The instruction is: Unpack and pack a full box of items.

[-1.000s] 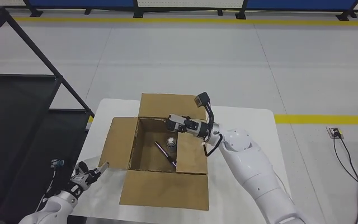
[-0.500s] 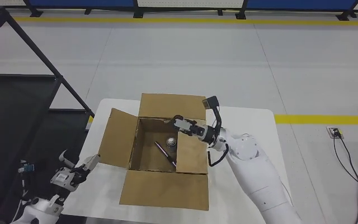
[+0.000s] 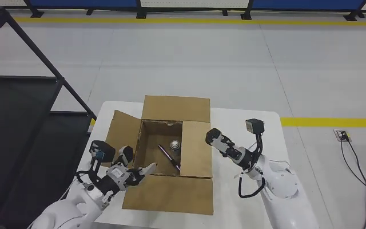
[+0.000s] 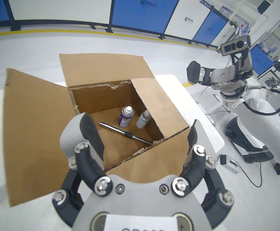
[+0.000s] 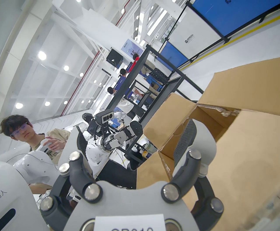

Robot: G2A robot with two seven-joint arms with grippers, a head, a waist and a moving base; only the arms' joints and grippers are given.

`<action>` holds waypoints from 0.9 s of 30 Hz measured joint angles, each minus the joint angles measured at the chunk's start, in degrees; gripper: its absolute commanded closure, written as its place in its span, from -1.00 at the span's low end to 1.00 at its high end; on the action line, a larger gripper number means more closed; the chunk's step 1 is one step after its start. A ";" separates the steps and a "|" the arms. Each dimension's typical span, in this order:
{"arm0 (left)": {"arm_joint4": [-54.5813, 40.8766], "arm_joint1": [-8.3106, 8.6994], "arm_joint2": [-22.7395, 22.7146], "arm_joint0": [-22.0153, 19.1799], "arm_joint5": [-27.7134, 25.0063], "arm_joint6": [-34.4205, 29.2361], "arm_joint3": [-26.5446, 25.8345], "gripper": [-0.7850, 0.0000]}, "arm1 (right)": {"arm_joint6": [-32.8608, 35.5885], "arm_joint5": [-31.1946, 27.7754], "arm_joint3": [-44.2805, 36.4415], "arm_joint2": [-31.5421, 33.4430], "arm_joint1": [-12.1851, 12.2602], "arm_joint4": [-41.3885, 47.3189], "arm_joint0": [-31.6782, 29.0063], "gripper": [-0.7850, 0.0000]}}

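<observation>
White sticker on base plate of left pincer: dark characters, cut off at the view's edge, not readable. Second sticker on right pincer: same, only the tops of the characters show. Wall panels: small logo print, too small to make out. Spray can: printed label, illegible.

The right gripper hangs low with its fingers spread wide, one finger right in front of the open box's near corner, and off past that corner the left arm shows, a black rack behind it.
</observation>
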 measured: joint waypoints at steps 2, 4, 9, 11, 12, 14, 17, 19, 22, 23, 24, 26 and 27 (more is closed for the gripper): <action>-1.29 -0.44 4.62 -4.23 1.76 -1.79 2.57 -1.00 | -0.96 0.24 -3.01 2.89 0.57 -0.56 -3.54 -1.00; -4.30 -0.91 8.37 -7.73 2.73 -4.20 5.35 -1.00 | -1.67 0.62 -4.99 5.27 1.00 -0.56 -6.36 -1.00; -12.34 -1.84 14.10 -15.90 4.32 -8.12 12.63 -1.00 | -2.29 1.50 -5.78 6.74 1.22 -0.63 -8.06 -1.00; -12.17 -1.83 14.04 -15.54 4.30 -8.07 12.52 -1.00 | -2.27 1.47 -5.76 6.71 1.22 -0.63 -8.03 -1.00; -12.09 -1.82 14.00 -15.43 4.29 -8.04 12.45 -1.00 | -2.27 1.47 -5.76 6.71 1.22 -0.63 -8.03 -1.00; -12.06 -1.82 13.98 -15.39 4.28 -8.02 12.42 -1.00 | -2.27 1.47 -5.76 6.71 1.21 -0.63 -8.04 -1.00; -12.05 -1.82 13.98 -15.40 4.28 -8.02 12.42 -1.00 | -2.27 1.47 -5.76 6.71 1.21 -0.63 -8.04 -1.00; -12.05 -1.82 13.98 -15.40 4.28 -8.02 12.43 -1.00 | -2.27 1.47 -5.76 6.71 1.22 -0.63 -8.04 -1.00; -14.56 -2.11 14.86 -15.45 5.29 -7.71 14.39 -1.00 | -2.62 2.15 -6.24 6.42 1.30 -1.38 -8.11 -1.00; -15.88 -2.29 15.72 -16.10 5.93 -8.06 15.62 -1.00 | -2.52 2.56 -6.56 6.31 1.42 -1.83 -8.06 -1.00; -16.70 -2.45 16.51 -16.82 6.41 -8.52 16.48 -1.00 | -2.35 2.75 -6.72 6.41 1.53 -1.95 -8.03 -1.00; -18.95 -2.97 18.53 -18.96 8.49 -9.25 18.79 -1.00 | -1.86 2.77 -6.95 7.29 1.87 -1.88 -8.33 -1.00; -19.83 -3.21 19.47 -19.99 9.37 -9.70 19.86 -1.00 | -1.73 2.74 -6.99 7.82 2.02 -1.75 -8.61 -1.00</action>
